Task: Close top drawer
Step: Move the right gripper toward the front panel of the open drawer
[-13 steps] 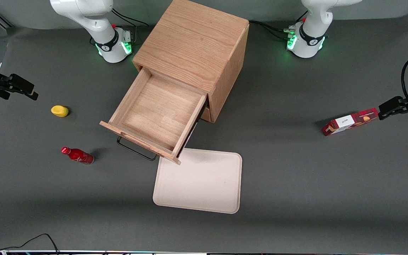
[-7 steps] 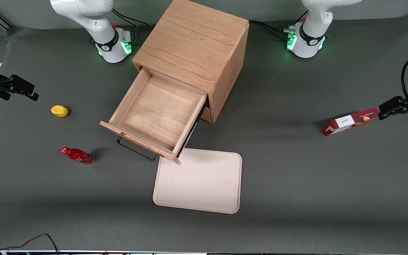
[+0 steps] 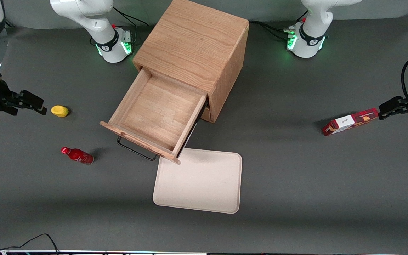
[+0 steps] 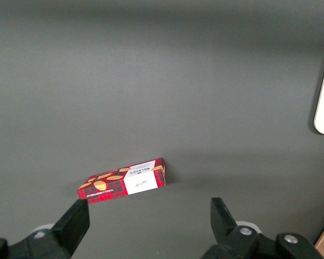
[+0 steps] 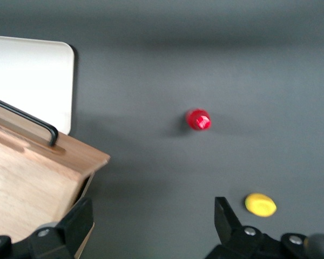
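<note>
The top drawer (image 3: pixel 156 115) stands pulled far out of the oak cabinet (image 3: pixel 193 46), its bare wooden floor fully exposed and nothing lying in it. Its front panel, with the thin black wire handle (image 3: pixel 135 150), faces the front camera at a slant, and 1 corner of that panel overhangs the rim of the cream tray (image 3: pixel 198 182), which lies flat on the bench (image 3: pixel 296 170) nearer the camera than the cabinet.

The hand (image 3: pixel 35 106) hangs toward the working arm's end of the bench, well apart from the drawer and just beside the yellow object (image 3: pixel 60 111). Its 2 fingers (image 5: pixel 75 221) are spread wide with nothing between them; in the right wrist view they frame open bench, with the drawer's corner and handle (image 5: pixel 27 121) close by 1 of them. The red bottle (image 3: pixel 77 155) stands upright between the hand and the drawer front, nearer the camera than both. A red box (image 3: pixel 350 122) lies toward the parked arm's end.

By my judgement, nothing of the closing is done: the drawer is at or near full extension and no contact is made. What is left is the whole job: bring the hand to the front panel, past the bottle, then push the drawer along its slanted line into the cabinet until the front sits flush.
</note>
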### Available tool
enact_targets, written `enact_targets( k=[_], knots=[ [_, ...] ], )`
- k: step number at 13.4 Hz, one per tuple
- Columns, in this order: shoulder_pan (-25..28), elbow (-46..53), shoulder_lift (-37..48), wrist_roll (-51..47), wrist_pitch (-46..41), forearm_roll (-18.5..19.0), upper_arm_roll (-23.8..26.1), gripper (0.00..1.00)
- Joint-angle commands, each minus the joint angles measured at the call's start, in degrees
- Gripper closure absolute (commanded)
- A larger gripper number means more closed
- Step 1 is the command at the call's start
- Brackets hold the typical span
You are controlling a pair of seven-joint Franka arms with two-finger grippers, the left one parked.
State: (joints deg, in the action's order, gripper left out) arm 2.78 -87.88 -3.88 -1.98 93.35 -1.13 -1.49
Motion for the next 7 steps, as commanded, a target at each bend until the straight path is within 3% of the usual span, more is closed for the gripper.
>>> enact_targets(
  k=[1,7],
  knots=[
    [-0.06,12.61,-10.51,1.28,-2.03,-0.36,2.35,0.0],
    [-1.2,26.33,-25.28,10.84,-2.21,-0.88,11.32,0.0]
  ],
)
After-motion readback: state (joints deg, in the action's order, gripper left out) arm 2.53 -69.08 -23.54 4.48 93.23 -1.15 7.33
